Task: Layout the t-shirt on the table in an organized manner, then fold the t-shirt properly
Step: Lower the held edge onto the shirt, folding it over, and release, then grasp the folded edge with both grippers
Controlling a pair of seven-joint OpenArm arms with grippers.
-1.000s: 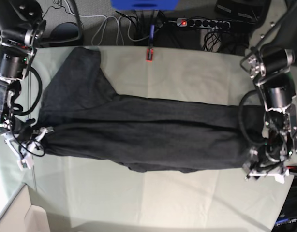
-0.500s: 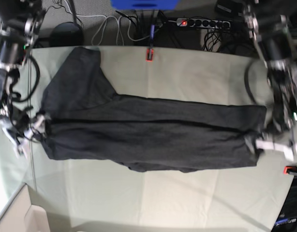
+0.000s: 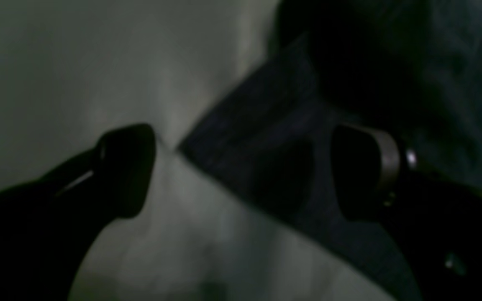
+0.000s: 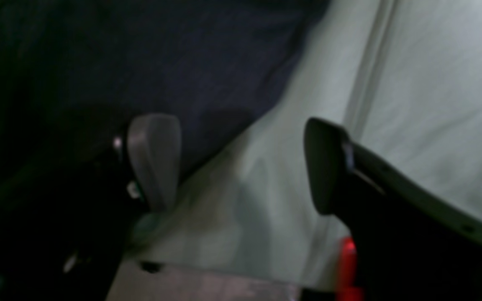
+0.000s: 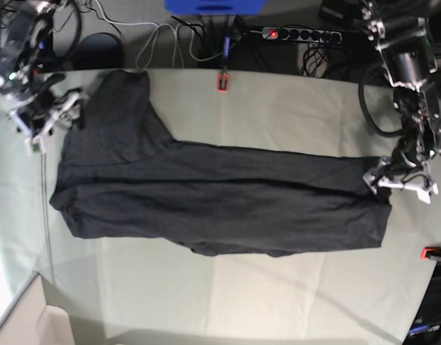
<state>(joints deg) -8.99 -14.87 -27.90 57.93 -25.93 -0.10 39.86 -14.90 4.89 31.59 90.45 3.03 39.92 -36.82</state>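
Both tools have let go: the left tool [image 5: 400,184] and right tool [image 5: 44,121] gape wide, apparently empty, leaving the t-shirt [image 5: 220,205] half-folded on the bench [image 5: 278,108].

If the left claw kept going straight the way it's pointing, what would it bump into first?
Most likely the t-shirt: its corner lies right between the open fingers of the left gripper, with the table under it. The picture is blurred, so depth is uncertain.
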